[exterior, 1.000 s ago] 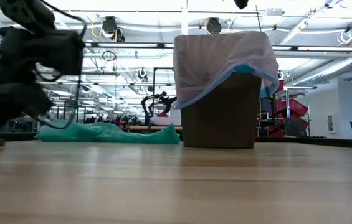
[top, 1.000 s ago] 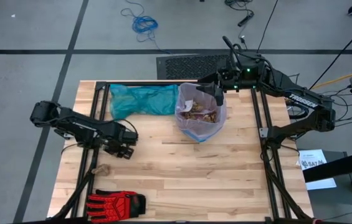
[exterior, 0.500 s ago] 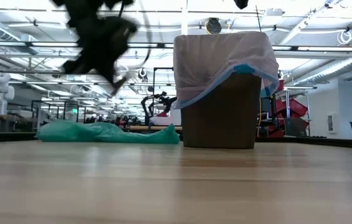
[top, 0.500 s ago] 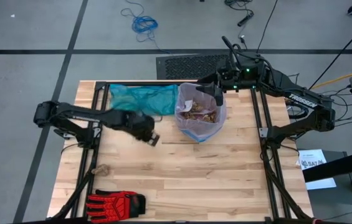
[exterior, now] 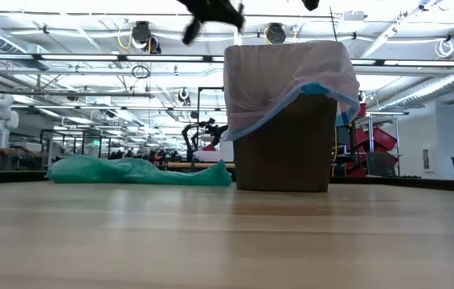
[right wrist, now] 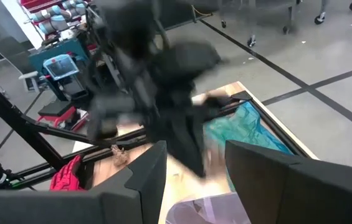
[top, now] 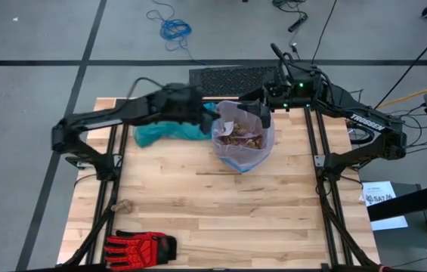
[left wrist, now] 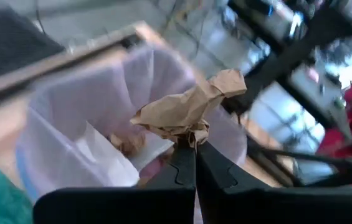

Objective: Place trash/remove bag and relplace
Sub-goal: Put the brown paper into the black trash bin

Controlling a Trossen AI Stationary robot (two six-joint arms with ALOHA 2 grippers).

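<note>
A brown bin (exterior: 284, 144) lined with the pale pink bag (top: 245, 143) stands at the table's far middle, with brown paper scraps (top: 242, 138) inside. My left gripper (left wrist: 194, 146) is shut on a crumpled brown paper wad (left wrist: 185, 112). It hovers high by the bin's left rim (top: 198, 108), at the top of the low view (exterior: 210, 12). My right gripper (right wrist: 194, 171) stands open over the bin's far rim (top: 262, 115); I cannot tell whether it touches the bag. My left gripper pinches the paper wad's near end (left wrist: 189, 134) between its two fingertips. The rest of the wad sticks out beyond the fingers. It is lifted clear, in the air above the bag's open mouth (left wrist: 101, 106).
A teal-green plastic bag (top: 164, 128) lies flat on the table left of the bin. A red glove (top: 141, 245) lies at the near left edge, and a small brown scrap (top: 125, 205) beside the left frame rail. Bare wood spreads across the table's middle and near right.
My left gripper has risen from low over the table's left side. It has swung toward the far edge and the bin, and now hovers beside the bin's left rim. The bin, the bags and my right arm have kept still.
</note>
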